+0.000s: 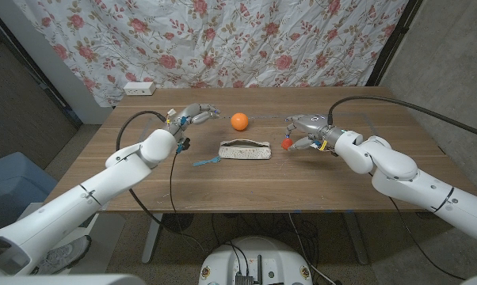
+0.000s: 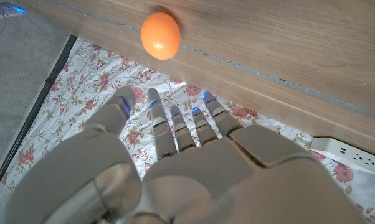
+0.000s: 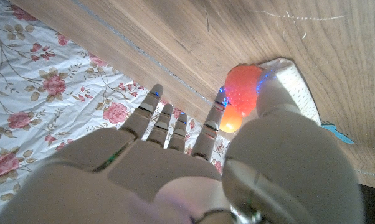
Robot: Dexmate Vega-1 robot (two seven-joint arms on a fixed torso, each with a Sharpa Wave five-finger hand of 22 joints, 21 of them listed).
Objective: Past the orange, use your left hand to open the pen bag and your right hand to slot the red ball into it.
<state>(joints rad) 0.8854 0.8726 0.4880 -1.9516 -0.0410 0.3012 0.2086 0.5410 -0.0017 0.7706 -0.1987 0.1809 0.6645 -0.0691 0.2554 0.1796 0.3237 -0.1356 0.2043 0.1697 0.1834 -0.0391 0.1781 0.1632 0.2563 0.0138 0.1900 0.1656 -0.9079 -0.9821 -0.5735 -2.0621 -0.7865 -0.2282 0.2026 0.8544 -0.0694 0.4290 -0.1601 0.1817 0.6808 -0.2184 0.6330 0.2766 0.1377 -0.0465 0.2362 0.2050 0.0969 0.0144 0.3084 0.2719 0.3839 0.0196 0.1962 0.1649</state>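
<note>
The orange point(image 1: 238, 121) point(image 2: 160, 35) sits at the table's far middle. Nearer me lies the grey pen bag point(image 1: 246, 150) point(image 3: 294, 87), long side across, with a blue plastic fork lying just off its left end. My left hand point(image 1: 192, 115) point(image 2: 175, 162) hovers left of the orange and behind the bag's left end, fingers spread and holding nothing. My right hand point(image 1: 306, 127) point(image 3: 194, 168) hangs just right of the bag and pinches the red ball point(image 1: 287, 144) point(image 3: 243, 87) between thumb and a finger.
A white power strip point(image 1: 139, 89) point(image 2: 346, 154) lies at the table's far left corner. A floral curtain point(image 1: 246, 39) hangs close behind the table. Black cables run along both arms over the wooden table point(image 1: 246, 186).
</note>
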